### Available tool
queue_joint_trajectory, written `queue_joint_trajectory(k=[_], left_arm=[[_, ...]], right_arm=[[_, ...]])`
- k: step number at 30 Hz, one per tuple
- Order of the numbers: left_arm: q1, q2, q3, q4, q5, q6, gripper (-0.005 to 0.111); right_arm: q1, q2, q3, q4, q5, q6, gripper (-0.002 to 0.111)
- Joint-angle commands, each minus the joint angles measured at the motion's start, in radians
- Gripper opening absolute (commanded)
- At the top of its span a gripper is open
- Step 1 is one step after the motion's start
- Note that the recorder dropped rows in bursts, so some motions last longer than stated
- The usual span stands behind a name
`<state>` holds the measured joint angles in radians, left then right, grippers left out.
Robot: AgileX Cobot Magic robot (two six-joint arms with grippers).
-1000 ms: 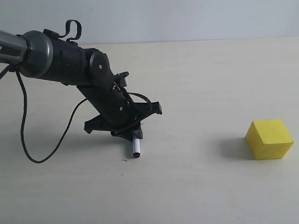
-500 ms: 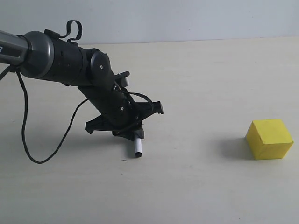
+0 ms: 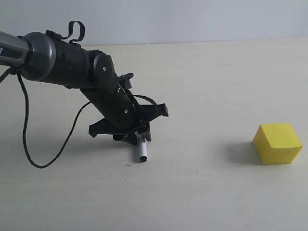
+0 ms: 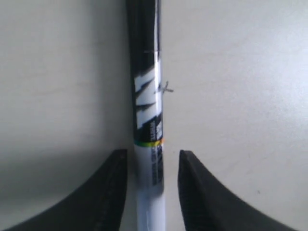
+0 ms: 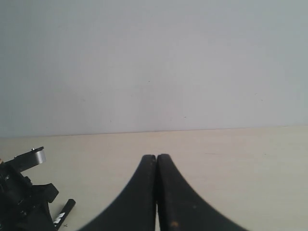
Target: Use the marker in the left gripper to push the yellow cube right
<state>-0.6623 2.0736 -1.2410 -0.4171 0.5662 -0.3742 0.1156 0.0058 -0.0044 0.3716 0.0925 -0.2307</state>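
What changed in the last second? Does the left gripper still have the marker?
The left gripper opened: in the wrist view its fingers now stand off the marker, which lies between them, apparently let go. The marker's tip barely shifted. The arm and the yellow cube stayed where they were.

Pale beige tabletop (image 3: 202, 192), plain grey-white wall (image 3: 192, 19) behind it
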Motion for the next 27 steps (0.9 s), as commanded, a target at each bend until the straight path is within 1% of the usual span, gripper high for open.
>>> queue_joint_trajectory(k=[1, 5, 11, 20, 24, 25, 27], left_arm=[[0.002, -0.003, -0.007, -0.005, -0.013, 0.0, 0.037], [0.002, -0.003, -0.007, -0.005, -0.009, 0.0, 0.037], [0.002, -0.044, -0.007, -0.005, 0.034, 0.004, 0.037], [0.002, -0.182, -0.007, -0.005, 0.044, 0.035, 0.037], [0.004, -0.273, -0.007, -0.005, 0.062, 0.101, 0.036], [0.012, -0.302, -0.007, -0.003, 0.06, 0.125, 0.036], [0.026, -0.356, -0.007, 0.003, 0.074, 0.181, 0.024]], right_arm=[[0.001, -0.006, 0.004, -0.005, -0.005, -0.003, 0.0], [0.001, -0.006, 0.004, -0.005, -0.005, -0.003, 0.0], [0.001, -0.006, 0.004, -0.005, -0.005, -0.003, 0.0], [0.001, -0.006, 0.004, -0.005, -0.005, -0.003, 0.0], [0.001, -0.006, 0.004, -0.005, -0.005, -0.003, 0.0], [0.001, -0.006, 0.004, -0.005, -0.005, -0.003, 0.0], [0.001, -0.006, 0.004, -0.005, -0.005, -0.003, 0.0]])
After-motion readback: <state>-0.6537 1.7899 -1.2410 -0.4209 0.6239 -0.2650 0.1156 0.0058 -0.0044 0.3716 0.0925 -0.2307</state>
